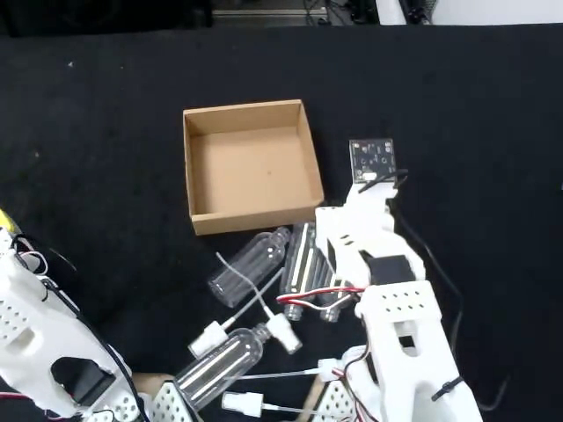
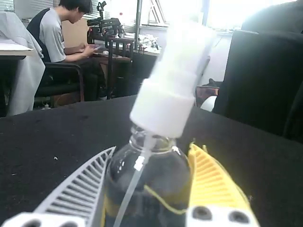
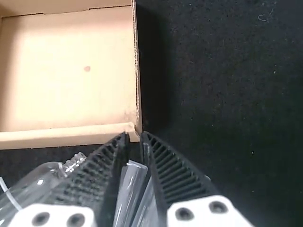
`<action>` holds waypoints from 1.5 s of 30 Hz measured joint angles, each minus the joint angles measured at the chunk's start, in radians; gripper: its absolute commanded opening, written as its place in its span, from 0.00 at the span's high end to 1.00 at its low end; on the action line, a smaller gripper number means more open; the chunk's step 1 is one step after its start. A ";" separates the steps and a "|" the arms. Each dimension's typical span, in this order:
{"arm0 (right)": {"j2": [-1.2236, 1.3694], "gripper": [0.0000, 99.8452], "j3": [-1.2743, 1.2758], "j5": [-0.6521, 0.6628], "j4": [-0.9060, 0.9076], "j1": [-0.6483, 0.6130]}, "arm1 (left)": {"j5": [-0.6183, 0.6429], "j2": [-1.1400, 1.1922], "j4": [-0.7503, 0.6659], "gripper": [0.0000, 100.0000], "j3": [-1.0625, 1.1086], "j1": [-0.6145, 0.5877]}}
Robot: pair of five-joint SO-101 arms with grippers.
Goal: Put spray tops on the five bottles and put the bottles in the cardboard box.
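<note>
Two white robot arms, both held low.
The left end effector [image 2: 151, 156] clamps a bottle [image 2: 142, 189]. The right arm [image 1: 396, 316] stretches forward, its end effector [image 3: 135, 138] angled down, fingers nearly closed.

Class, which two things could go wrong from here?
The spray top sits tilted on the bottle in the left gripper, so it might seat crooked or drop off. The right gripper is close to the cardboard box corner among loose bottles, so it might shove the box or roll them.

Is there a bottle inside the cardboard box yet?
No, the cardboard box shows just its bare brown floor, and the bottles lie on the black table outside it.
</note>
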 measured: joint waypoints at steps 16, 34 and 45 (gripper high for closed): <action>0.000 0.98 0.000 0.000 0.000 0.000 | 0.000 -0.437 0.176 0.97 0.204 0.170; 0.000 0.86 0.000 0.000 -0.063 0.000 | 0.000 -1.231 1.056 0.97 0.129 0.786; 0.336 0.85 -0.203 -0.006 -0.063 0.000 | 0.000 -1.154 1.056 0.97 0.052 0.968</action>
